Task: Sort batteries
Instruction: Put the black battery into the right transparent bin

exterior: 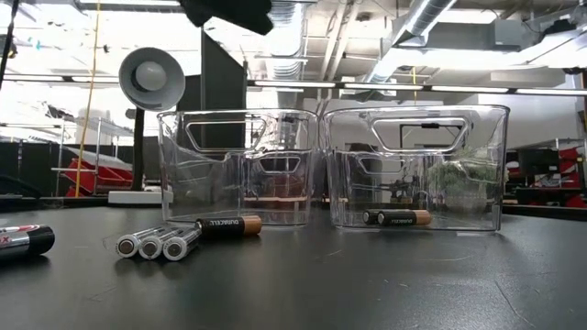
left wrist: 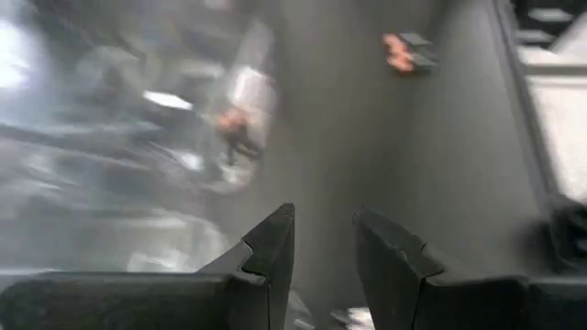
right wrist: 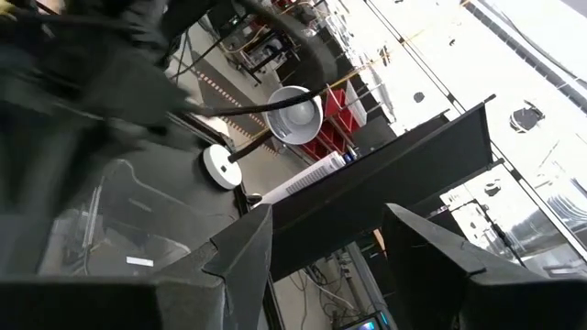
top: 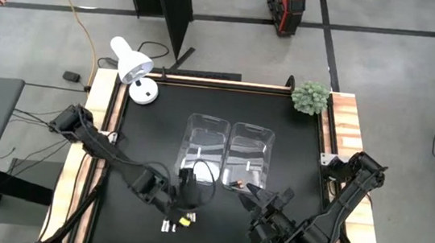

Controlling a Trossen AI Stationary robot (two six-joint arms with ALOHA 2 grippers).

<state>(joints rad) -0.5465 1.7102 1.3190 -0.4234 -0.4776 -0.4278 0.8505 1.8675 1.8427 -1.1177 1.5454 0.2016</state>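
Two clear bins stand side by side mid-table, the left bin [top: 204,144] and the right bin [top: 248,151]. Two dark, copper-ended batteries [exterior: 399,217] lie on the right bin's floor. In front of the left bin, three silver batteries [exterior: 151,245] and one dark copper-ended battery [exterior: 229,225] lie on the table; from above they show as a small cluster [top: 174,224]. My left gripper [top: 186,185] hovers above the table in front of the left bin, its fingers [left wrist: 321,234] a little apart with nothing showing between them. My right gripper [right wrist: 326,229] stands open at the right bin's near end [top: 257,194].
A white desk lamp [top: 134,68] stands at the far left corner and a small green plant [top: 311,97] at the far right. A dark cylinder with a red mark [exterior: 23,241] lies at the low view's left edge. Wooden rails [top: 338,126] border the black tabletop.
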